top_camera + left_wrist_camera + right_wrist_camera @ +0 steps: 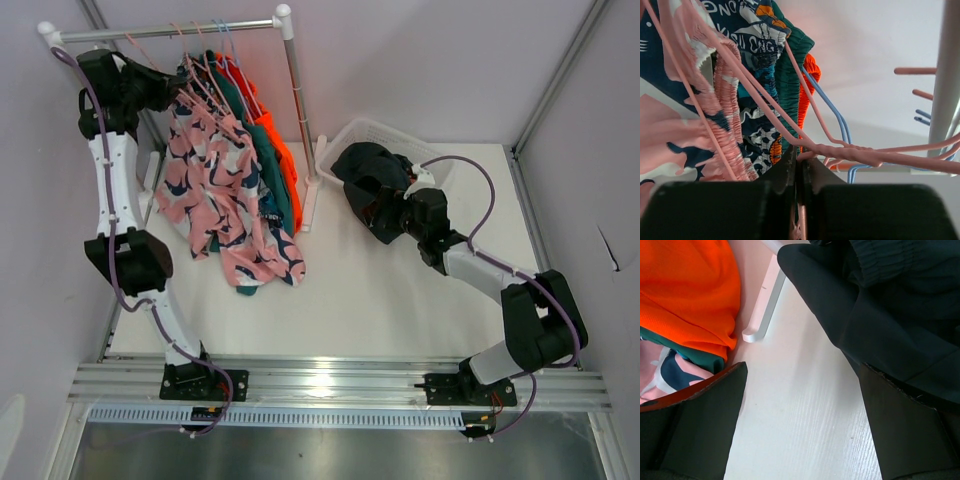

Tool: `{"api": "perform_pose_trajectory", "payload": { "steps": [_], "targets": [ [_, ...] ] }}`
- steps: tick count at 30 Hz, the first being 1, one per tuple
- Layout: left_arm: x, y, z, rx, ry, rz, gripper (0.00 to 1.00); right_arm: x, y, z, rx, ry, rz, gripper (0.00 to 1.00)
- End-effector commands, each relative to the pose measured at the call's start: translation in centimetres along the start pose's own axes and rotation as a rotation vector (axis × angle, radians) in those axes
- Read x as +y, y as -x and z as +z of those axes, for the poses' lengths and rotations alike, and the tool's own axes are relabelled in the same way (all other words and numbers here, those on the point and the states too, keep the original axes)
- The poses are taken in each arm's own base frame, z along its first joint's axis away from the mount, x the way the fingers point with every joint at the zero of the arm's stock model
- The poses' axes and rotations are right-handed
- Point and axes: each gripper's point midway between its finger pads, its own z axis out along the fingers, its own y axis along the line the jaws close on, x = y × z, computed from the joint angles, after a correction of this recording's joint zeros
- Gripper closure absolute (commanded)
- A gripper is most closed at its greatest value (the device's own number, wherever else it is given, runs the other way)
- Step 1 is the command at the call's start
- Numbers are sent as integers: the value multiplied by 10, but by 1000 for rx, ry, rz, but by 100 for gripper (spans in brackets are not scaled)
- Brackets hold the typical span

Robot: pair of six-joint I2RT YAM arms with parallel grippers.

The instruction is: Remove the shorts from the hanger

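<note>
— What have you got?
— Pink shark-print cloth shorts [215, 190] hang at eleven o'clock, and my left tool [799, 167] is clamped on a pink wire hanger [850, 151]. Black cloth shorts [365, 168] lie at one o'clock, and my right tool [802, 385] has its fingers apart.

Pink shorts [215, 190], teal shorts [272, 178] and orange shorts [284, 155] hang together; black shorts [365, 168] lie crumpled.

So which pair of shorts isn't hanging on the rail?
The black shorts: they lie heaped at the white basket, while the pink, navy, teal and orange pairs all hang from hangers on the rail.
</note>
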Motion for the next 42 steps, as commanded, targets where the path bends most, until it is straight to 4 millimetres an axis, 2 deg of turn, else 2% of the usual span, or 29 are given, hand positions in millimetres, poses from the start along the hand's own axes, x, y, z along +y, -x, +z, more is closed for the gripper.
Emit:
{"api": "perform_pose_trajectory", "payload": {
  "steps": [1,4,6,12,16,19,23,25,32,38,42],
  "targets": [
    [-27,12,-4,-22,-84,-13,98,13,18,-6,-65,36,-6,1],
    [-42,5,-12,-13,-108,17,100,13,16,-6,-63,35,-6,1],
    [-54,5,-22,-32,-122,39,100,13,14,-5,-60,34,-5,1],
    [-72,7,-39,-56,-150,70,100,18,12,-4,-55,45,-7,0],
    [-98,7,-60,-93,-194,117,100,16,11,-2,-52,42,-8,1],
    [-105,10,-62,-104,-217,121,100,18,9,-2,-47,47,-11,1],
    [-105,9,-48,-77,-249,106,100,19,10,-2,-52,51,-17,1],
    [-104,15,-44,-101,-248,108,100,18,9,-1,-49,50,-16,1],
    [-78,29,-8,-132,-206,49,100,21,12,0,-52,55,-23,1],
    [-73,42,4,-200,-198,21,100,19,7,-1,-49,53,-22,1],
    [-60,41,14,-199,-164,16,96,21,4,0,-47,60,-20,1]
  ]
}}
